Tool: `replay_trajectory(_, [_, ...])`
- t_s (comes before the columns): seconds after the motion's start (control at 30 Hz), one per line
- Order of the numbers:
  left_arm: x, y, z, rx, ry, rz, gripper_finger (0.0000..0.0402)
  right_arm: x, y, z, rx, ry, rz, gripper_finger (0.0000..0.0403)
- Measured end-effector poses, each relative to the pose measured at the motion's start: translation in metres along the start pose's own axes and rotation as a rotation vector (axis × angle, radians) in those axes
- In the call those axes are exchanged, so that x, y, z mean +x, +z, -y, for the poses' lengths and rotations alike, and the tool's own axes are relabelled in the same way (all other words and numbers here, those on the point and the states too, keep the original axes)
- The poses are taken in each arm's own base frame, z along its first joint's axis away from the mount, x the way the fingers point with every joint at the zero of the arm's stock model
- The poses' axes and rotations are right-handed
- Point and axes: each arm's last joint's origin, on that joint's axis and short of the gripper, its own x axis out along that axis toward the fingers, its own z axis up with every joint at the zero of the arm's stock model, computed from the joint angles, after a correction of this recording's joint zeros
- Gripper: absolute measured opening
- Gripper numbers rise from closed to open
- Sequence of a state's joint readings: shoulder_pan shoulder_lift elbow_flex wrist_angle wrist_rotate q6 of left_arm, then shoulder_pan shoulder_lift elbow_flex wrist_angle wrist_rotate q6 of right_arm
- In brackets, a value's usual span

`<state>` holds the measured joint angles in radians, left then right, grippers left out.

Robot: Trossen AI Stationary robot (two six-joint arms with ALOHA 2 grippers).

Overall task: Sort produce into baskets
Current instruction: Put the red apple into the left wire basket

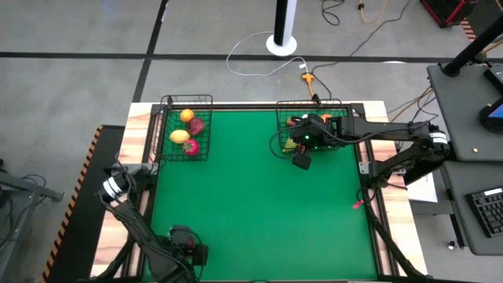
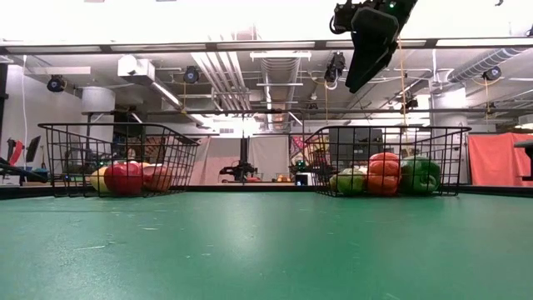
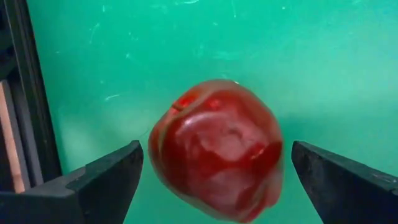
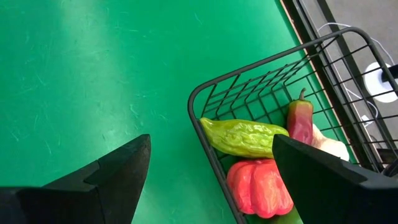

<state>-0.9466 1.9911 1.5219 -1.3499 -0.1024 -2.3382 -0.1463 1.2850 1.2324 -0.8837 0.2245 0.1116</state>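
High view: right gripper (image 1: pixel 301 159) hangs at the near edge of the right basket (image 1: pixel 343 104), left gripper (image 1: pixel 191 250) low at the table's near-left; left basket (image 1: pixel 167 102) holds produce.
Low view: both baskets sit far back, loaded.
Left wrist view: jaws spread wide either side of a red apple (image 3: pixel 217 149), not touching it.
Right wrist view: jaws wide, empty, over a green gourd (image 4: pixel 242 137) and an orange-red pepper (image 4: pixel 260 186).

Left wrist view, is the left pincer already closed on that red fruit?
No, the left pincer stands open, its fingers clear of the red fruit on either side.
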Motion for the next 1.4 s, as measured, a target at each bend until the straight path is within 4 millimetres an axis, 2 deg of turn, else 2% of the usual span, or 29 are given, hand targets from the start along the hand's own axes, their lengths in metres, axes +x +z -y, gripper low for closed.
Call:
replay_trajectory(0.27, [0.013,-0.008,0.006,0.000,0.017,-0.001,0.0371,0.000,0.000,0.000,0.000,0.000,0.000,0.0327])
replay_trajectory(0.53, [0.014,-0.009,0.007,0.016,0.016,-0.005,0.0326,0.000,0.000,0.000,0.003,0.000,0.000,0.0327])
replay_trajectory(0.8, [0.011,-0.009,0.009,0.042,-0.019,0.015,0.0320,0.000,0.000,0.000,0.001,0.000,0.000,0.0327])
replay_trajectory(0.9, [-0.002,-0.009,0.016,0.064,-0.134,0.055,0.0319,0.000,0.000,0.000,-0.003,0.008,-0.001,0.0327])
replay_trajectory(1.13, [-0.051,0.002,0.026,0.167,-0.384,0.283,0.0320,0.005,0.000,-0.003,-0.034,0.049,0.023,0.0327])
replay_trajectory(1.3, [-0.085,0.019,0.024,0.232,-0.451,0.474,0.0320,0.018,-0.004,-0.006,-0.058,0.059,0.069,0.0327])
replay_trajectory(1.4, [-0.099,0.030,0.025,0.341,-0.487,0.553,0.0320,0.028,-0.009,-0.008,-0.068,0.062,0.093,0.0327])
